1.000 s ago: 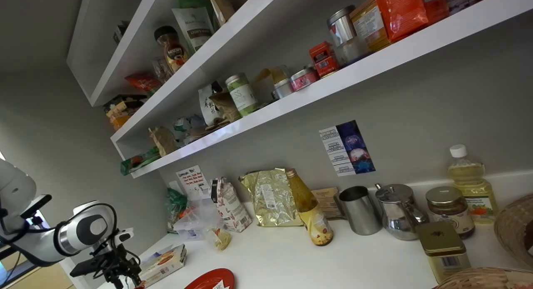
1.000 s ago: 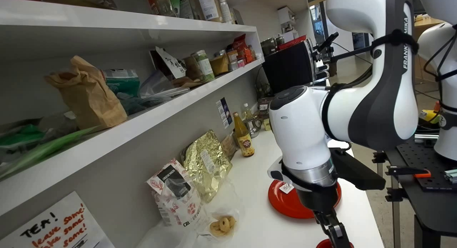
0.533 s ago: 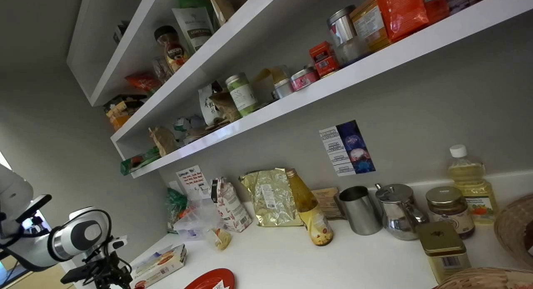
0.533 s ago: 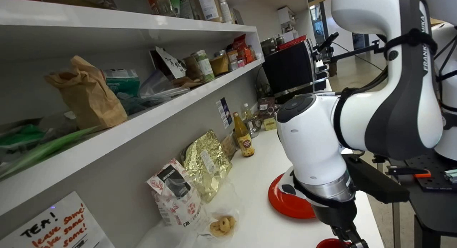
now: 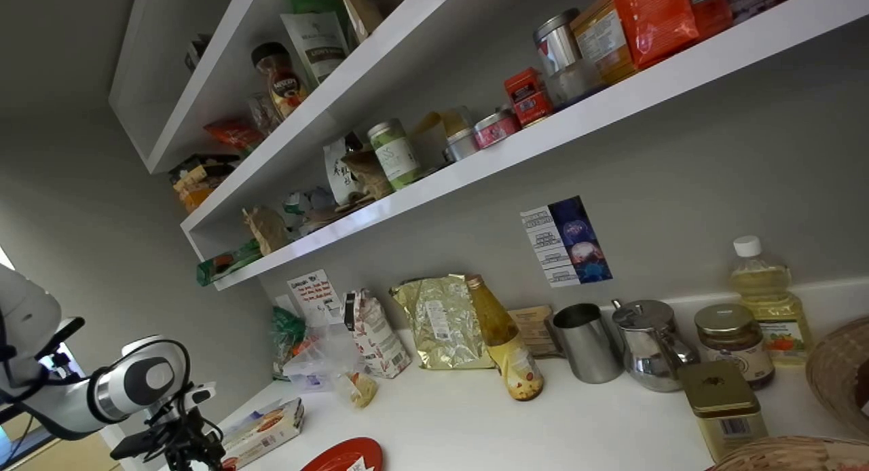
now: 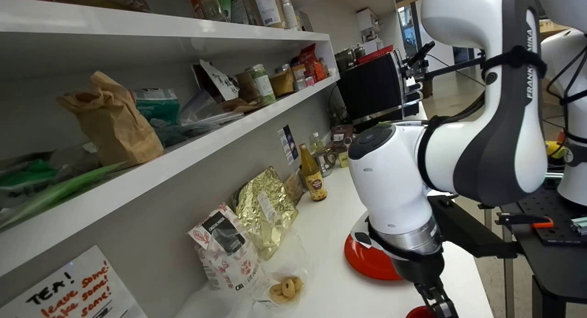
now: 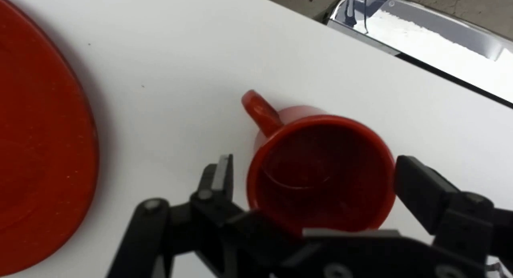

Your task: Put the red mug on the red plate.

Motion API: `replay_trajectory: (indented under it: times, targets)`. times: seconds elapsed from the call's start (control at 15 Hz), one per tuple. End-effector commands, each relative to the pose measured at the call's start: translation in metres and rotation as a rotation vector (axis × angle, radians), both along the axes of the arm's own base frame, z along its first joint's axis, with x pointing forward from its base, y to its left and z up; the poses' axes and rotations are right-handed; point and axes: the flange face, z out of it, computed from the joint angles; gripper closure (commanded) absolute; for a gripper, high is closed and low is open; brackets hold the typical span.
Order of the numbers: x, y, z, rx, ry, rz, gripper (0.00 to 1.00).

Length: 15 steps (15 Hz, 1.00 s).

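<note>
The red mug (image 7: 320, 158) stands upright on the white table, its handle toward the upper left in the wrist view. Only its rim (image 6: 418, 313) shows at the bottom of an exterior view. My gripper (image 7: 314, 168) is open over the mug, one finger on each side of its rim. A gap shows at the left finger; the right finger overlaps or touches the rim, I cannot tell which. The gripper also shows in both exterior views (image 5: 197, 455) (image 6: 441, 307). The red plate (image 7: 40, 150) lies flat left of the mug; it shows in both exterior views (image 5: 347, 453) (image 6: 372, 264).
The table edge (image 7: 280, 7) runs behind the mug, with a shiny metal object (image 7: 425, 37) beyond it. A carton (image 5: 265, 434) lies near the gripper. A bag with rings (image 6: 285, 290), a gold bag (image 6: 266, 212) and a bottle (image 6: 312, 173) stand along the wall.
The arm first shifted toward the table's outer edge, then came partly back toward the plate side, and sits slightly lower. The plate has not moved.
</note>
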Motion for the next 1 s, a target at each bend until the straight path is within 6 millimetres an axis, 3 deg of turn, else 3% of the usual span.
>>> replay_trajectory:
  times: [0.0,0.27,0.67,0.73,0.8,0.93]
  targets:
    - [0.026,-0.011,0.004,-0.023,-0.041,-0.046,0.00]
    - [0.036,-0.027,-0.007,-0.034,-0.036,-0.080,0.00]
    - [0.033,-0.046,-0.036,-0.055,0.019,-0.105,0.00]
    - [0.033,-0.050,-0.041,-0.057,0.029,-0.106,0.25]
    - [0.034,-0.054,-0.045,-0.059,0.036,-0.106,0.26]
    - [0.036,-0.062,-0.052,-0.068,0.047,-0.113,0.41]
